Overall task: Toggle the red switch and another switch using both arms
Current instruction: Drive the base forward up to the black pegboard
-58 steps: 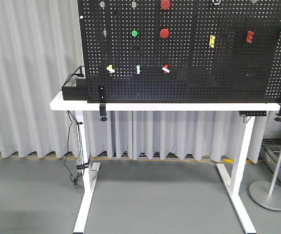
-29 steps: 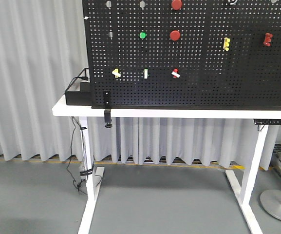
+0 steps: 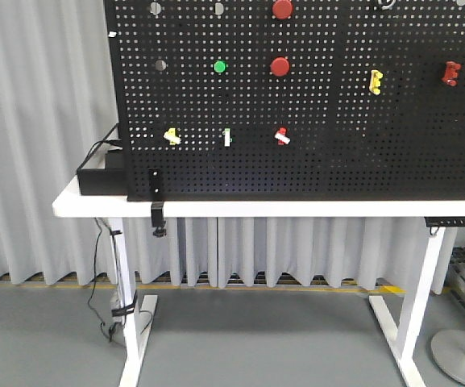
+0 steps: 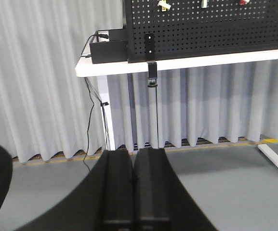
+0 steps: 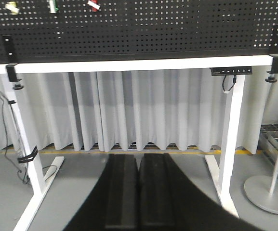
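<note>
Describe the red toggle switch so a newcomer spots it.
Start at the black pegboard on the white table. Its lowest row holds three small toggles; the red switch is rightmost, below the big round red buttons. Its neighbours are a white-green toggle and a pale yellow toggle.

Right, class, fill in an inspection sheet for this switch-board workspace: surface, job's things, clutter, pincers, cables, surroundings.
Surface: white table carrying an upright black pegboard.
Job's things: red switch and yellow switch in the pegboard's lower row, untouched.
Clutter: green-based toggle between them; red buttons, green button, clips higher up; black box at the table's end.
Pincers: left pincer and right pincer both shut, empty, far from the board.
Cables: black cable hanging from the box below the table.
Surroundings: grey curtain, grey floor, round stand base.
</note>
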`<state>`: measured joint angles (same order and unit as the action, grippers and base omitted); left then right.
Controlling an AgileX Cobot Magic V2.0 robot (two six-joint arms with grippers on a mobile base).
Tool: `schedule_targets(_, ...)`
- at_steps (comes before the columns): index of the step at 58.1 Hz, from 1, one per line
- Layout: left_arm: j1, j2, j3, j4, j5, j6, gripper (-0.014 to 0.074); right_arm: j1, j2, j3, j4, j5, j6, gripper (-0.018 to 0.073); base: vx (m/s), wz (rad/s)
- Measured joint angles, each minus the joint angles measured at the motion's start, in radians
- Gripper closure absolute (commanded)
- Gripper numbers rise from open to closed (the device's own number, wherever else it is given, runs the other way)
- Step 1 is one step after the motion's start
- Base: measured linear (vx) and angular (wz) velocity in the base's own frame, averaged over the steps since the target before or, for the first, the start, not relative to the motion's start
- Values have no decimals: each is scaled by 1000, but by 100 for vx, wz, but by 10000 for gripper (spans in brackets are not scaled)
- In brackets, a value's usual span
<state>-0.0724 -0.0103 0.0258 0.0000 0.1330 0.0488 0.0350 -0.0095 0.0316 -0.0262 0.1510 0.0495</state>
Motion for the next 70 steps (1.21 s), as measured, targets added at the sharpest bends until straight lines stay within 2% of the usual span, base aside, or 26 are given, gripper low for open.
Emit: schedule_targets(70, 0, 0, 0, 0, 0, 0, 594, 0, 0, 0, 0, 0, 0, 566, 33, -1)
